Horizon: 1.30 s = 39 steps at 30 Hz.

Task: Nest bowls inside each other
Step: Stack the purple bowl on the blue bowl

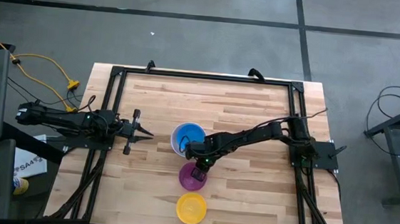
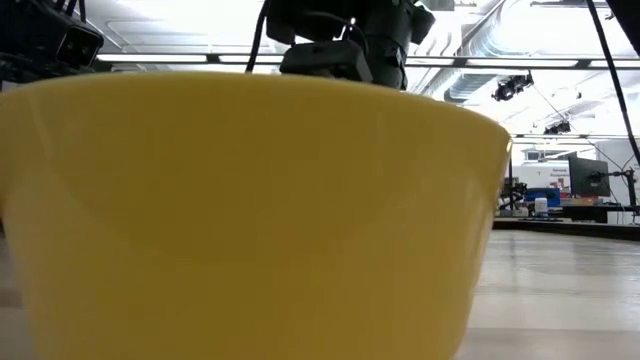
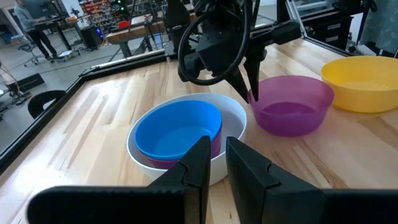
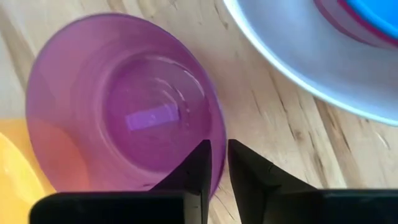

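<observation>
A purple bowl (image 1: pixel 189 179) stands upright on the table's middle, and my right gripper (image 4: pixel 219 162) is slightly open around its rim. Just beyond it stands a white bowl (image 1: pixel 174 144) with a blue bowl (image 1: pixel 189 135) nested inside. A pink-red bowl's rim (image 3: pixel 181 157) shows under the blue one. A yellow bowl (image 1: pixel 191 208) rests on its base near the front edge and fills the low view (image 2: pixel 250 220). My left gripper (image 3: pixel 217 162) waits left of the white bowl, level, its fingers close together on nothing. My right gripper is around the purple bowl's rim (image 4: pixel 217 127) on the side toward the white bowl. One finger (image 3: pixel 239 78) stands inside the bowl and one outside. The fingers slant down from above and from the table's right. The bowl stands upright with its base on the table.
A black frame (image 1: pixel 188 75) borders the wooden tabletop. There is bare wood on the far half (image 1: pixel 208 102) and to the right of the bowls (image 1: pixel 251 187). Cables and gear lie off the table's left edge (image 1: pixel 39 63).
</observation>
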Each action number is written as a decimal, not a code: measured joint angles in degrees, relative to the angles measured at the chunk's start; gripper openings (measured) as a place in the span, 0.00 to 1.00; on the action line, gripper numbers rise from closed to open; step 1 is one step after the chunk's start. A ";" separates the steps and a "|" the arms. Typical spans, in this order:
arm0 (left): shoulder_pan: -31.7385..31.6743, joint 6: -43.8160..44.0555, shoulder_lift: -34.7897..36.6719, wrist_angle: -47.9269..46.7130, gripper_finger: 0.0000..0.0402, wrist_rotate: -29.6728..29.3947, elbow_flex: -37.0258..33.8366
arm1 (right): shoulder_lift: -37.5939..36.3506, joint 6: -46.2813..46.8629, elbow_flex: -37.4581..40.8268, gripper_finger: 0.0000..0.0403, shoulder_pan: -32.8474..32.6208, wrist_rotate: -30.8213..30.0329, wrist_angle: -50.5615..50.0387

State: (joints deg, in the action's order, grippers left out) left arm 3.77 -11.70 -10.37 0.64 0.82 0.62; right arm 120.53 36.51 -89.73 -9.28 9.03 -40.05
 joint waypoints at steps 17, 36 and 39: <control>-0.02 0.00 0.00 0.02 0.13 0.00 0.00 | 0.00 -1.12 0.00 0.11 0.87 0.09 0.02; 0.00 0.02 0.00 0.00 0.13 0.00 0.00 | -0.52 -2.24 0.00 0.06 0.81 0.16 0.00; -0.02 0.02 0.00 0.02 0.13 0.00 0.00 | -0.52 -2.34 0.00 0.02 0.81 0.38 0.02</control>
State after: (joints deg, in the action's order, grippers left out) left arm 3.76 -11.68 -10.37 0.66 0.82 0.62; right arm 120.01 34.17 -89.73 -8.47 9.41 -40.03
